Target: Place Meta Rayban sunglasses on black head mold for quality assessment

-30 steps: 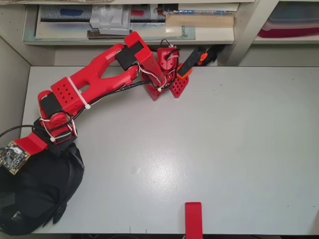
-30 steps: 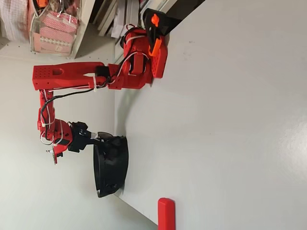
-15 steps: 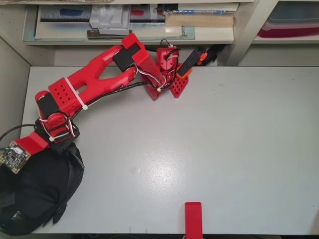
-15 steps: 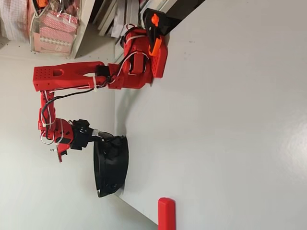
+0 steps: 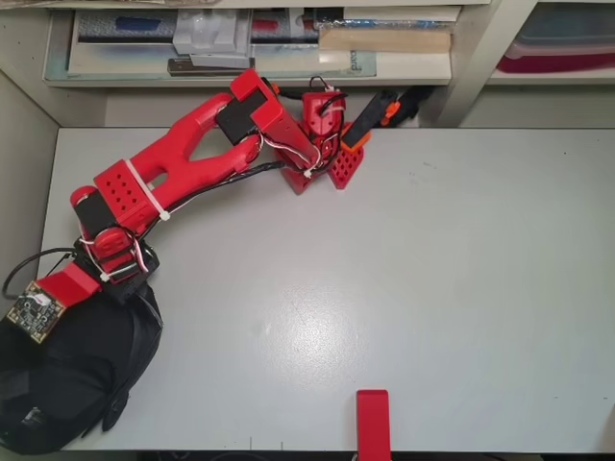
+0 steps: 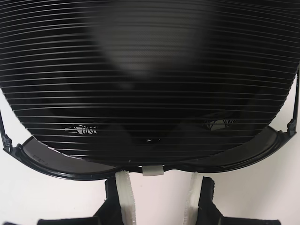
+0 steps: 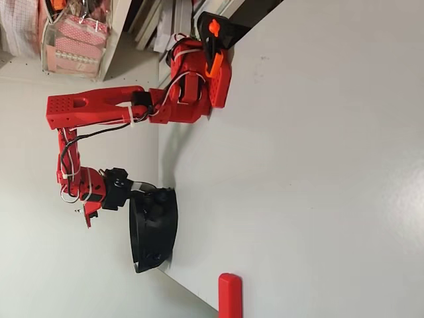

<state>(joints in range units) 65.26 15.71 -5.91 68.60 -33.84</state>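
The black head mold (image 5: 67,375) stood at the table's (image 5: 384,269) front left corner, and everything else is placed against it here. In the wrist view the Meta Rayban sunglasses (image 6: 56,165) lay across the lower front of the black head mold (image 6: 150,70), their frame curving along its ribbed dome, the bridge sitting between the two pale pads (image 6: 123,194) of the gripper (image 6: 157,187). The jaws stood slightly apart with the bridge between them; whether they actually pressed on it I could not tell. In the fixed view, which lies on its side, the gripper (image 7: 132,192) met the top edge of the mold (image 7: 154,228), with a thin temple line just showing there.

By my reading the placing step was in hand and nearly complete: the glasses appeared seated against the mold. The next move would call for widening the jaws gently and backing straight away from the mold, so the frame is not dragged off. A small red block (image 5: 373,423) lay on the table well apart from the mold
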